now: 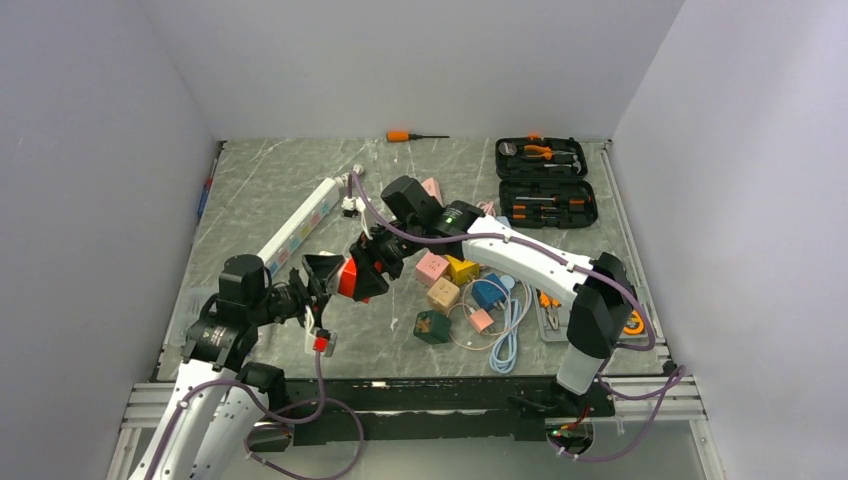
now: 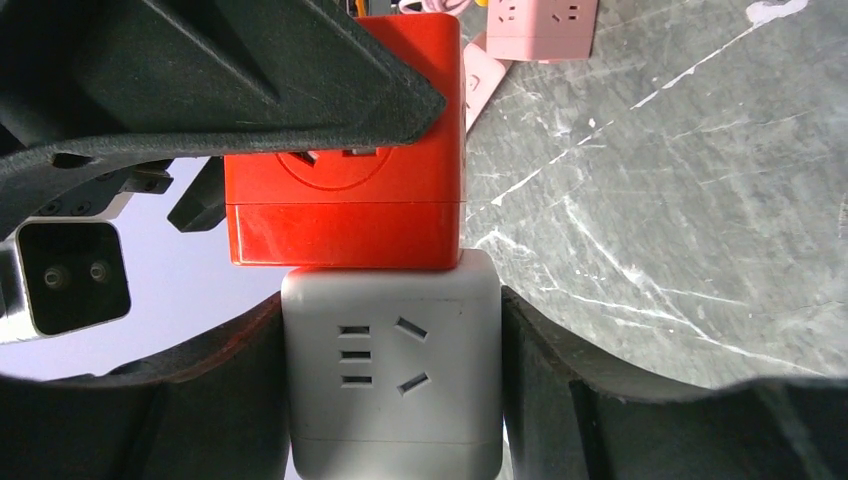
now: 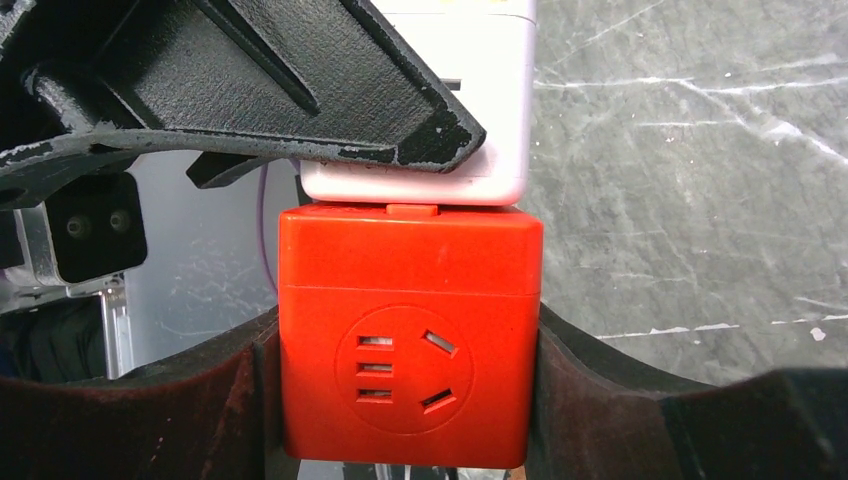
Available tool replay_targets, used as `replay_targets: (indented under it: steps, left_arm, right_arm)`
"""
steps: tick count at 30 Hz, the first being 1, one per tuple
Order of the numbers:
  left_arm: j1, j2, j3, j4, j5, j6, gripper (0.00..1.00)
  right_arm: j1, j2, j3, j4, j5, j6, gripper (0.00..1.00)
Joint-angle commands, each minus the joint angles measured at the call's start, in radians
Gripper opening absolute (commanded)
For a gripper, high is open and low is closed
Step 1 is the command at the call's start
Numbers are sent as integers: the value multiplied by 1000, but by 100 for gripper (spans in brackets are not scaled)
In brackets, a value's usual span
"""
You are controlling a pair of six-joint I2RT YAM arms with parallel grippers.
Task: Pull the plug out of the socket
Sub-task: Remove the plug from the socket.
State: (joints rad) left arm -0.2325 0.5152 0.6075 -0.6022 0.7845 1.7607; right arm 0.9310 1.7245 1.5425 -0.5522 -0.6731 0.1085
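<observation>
Left gripper (image 2: pixel 390 330) around white socket cube (image 2: pixel 390 385)

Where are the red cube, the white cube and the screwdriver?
red cube (image 3: pixel 405 365): right wrist view, middle of its slotted face.
white cube (image 2: pixel 390 365): left wrist view, middle of its slotted face.
screwdriver (image 1: pixel 398 136): top view, its orange handle.

You will find no readable text, brand or number in these views. The red cube (image 3: pixel 405 350) and the white cube (image 2: pixel 390 370) show only plain socket slots.
</observation>
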Motion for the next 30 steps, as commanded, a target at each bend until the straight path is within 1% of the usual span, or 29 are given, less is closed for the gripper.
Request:
replay_targets:
  steps: [1,5,7,13,22,25,30]
  left_arm:
    - [-11,33,-14,-35,-44,111,0]
    - [-19,88,-65,-24,-195,187,0]
    - [-19,101,-89,-2,-238,199,0]
    - [-19,136,-101,85,-280,177,0]
    - [-19,199,-133,169,-406,212,0]
    - [-18,225,-145,220,-447,195,0]
    - [-19,266,-150,250,-481,193,0]
  right_arm:
    - [-2,-39,-23,19,-15,5,0]
    - [-2,-82,-75,8,3,4,0]
    - [-1,-103,-102,4,17,6,0]
    - [-2,-151,-202,-12,65,7,0]
    - [-3,-210,-293,-6,105,19,0]
    - [-2,-256,-344,-3,126,31,0]
    - [-3,-334,-424,11,164,65,0]
